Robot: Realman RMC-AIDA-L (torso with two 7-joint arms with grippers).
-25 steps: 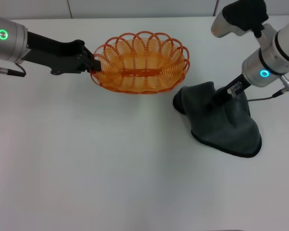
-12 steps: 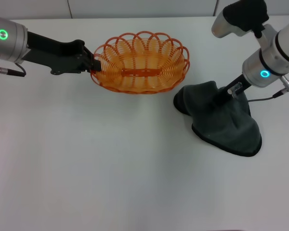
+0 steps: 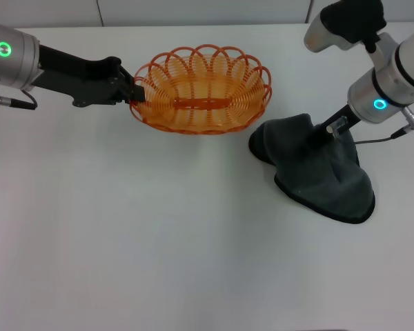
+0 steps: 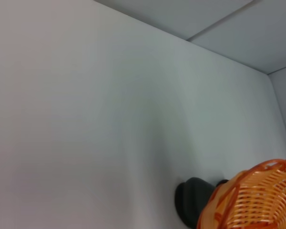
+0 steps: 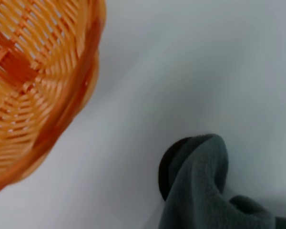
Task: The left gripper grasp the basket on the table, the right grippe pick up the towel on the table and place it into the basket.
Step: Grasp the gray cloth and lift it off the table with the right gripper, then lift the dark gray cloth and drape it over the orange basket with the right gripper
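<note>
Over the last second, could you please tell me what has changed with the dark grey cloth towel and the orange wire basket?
The right gripper, down in the dark grey cloth towel, has closed on the cloth's top fold; most of the towel lies on the white table. The left gripper stays at the rim of the orange wire basket, which has not moved and holds nothing.
</note>
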